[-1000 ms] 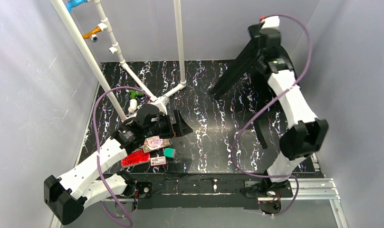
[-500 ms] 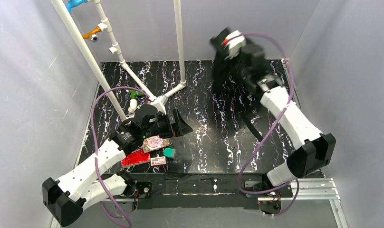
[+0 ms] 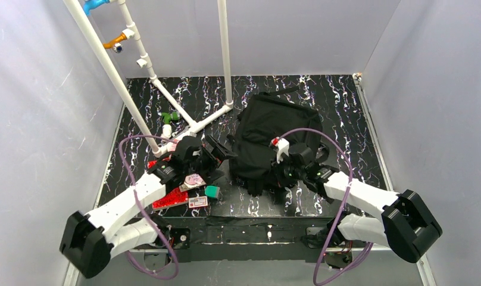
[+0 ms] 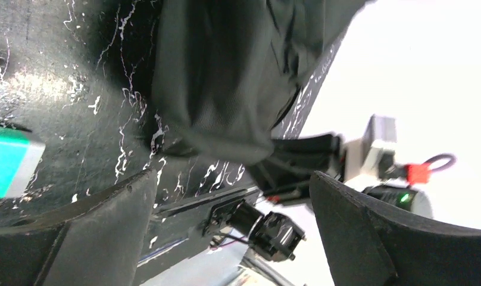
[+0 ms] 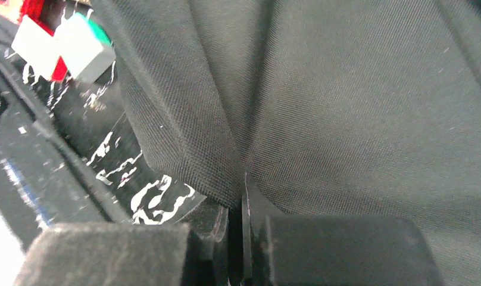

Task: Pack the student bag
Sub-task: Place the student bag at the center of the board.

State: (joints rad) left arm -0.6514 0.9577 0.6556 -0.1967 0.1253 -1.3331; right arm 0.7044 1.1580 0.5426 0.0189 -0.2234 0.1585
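Observation:
The student bag [image 3: 274,128], a large black fabric backpack, lies flat on the middle of the marbled black table. My right gripper [image 3: 278,174] is low at the bag's near edge, and its jaws are shut on a fold of the bag's fabric [image 5: 357,101], seen close in the right wrist view [image 5: 241,202]. My left gripper [image 3: 224,156] is open and empty just left of the bag, above the table. The left wrist view shows the bag's corner [image 4: 226,77] beyond the spread fingers [image 4: 232,202].
Small items lie near the left gripper: a green block [image 3: 212,191], a red packet [image 3: 169,198], a pink card [image 3: 194,179] and a small white card [image 3: 197,202]. A white pipe frame [image 3: 166,95] stands at the back left, with a green and white toy [image 3: 168,121] beside it.
The right arm swung the bag from high at the back right down onto the table's middle and now sits low at its near edge. The left gripper shifted slightly.

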